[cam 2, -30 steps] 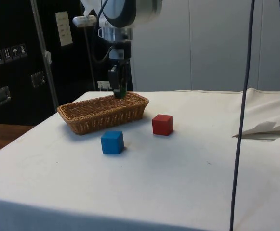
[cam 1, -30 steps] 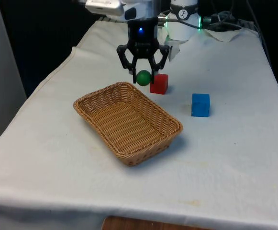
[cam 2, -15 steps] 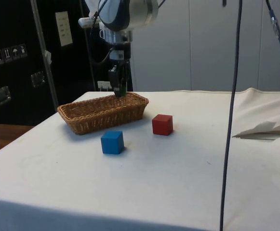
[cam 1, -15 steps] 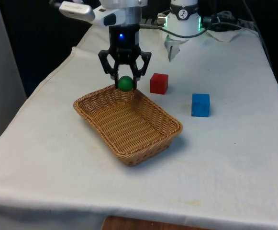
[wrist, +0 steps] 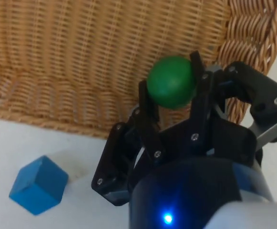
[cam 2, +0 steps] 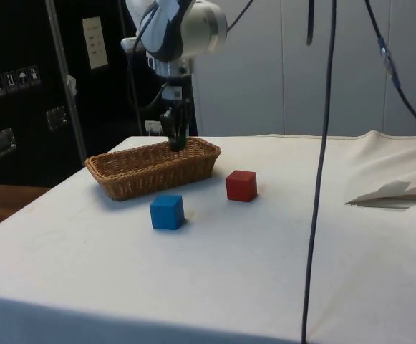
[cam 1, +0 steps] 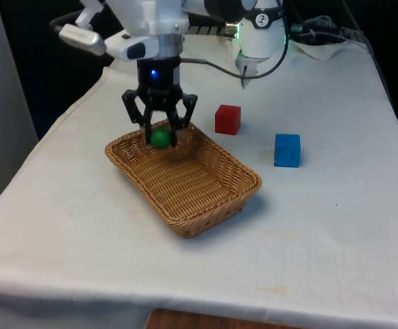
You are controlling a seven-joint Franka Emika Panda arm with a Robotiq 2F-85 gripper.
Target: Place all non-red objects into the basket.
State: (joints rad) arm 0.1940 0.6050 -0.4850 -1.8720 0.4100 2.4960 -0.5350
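White cloth covers the table under me. My claw [cam 1: 159, 134] is clamped on the green ball [cam 1: 160, 138], both fingers [wrist: 149, 114] pressing its sides, held just above the wicker basket [cam 1: 212, 205] near its far corner. Beyond the basket's rim lie the red cube [cam 1: 227, 118] and blue cube [cam 1: 287, 150], apart from each other.

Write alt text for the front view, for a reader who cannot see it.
A black gripper holds a green ball just above the far end of a wicker basket on a white tablecloth. A red cube and a blue cube sit on the cloth towards the front view's right of the basket.
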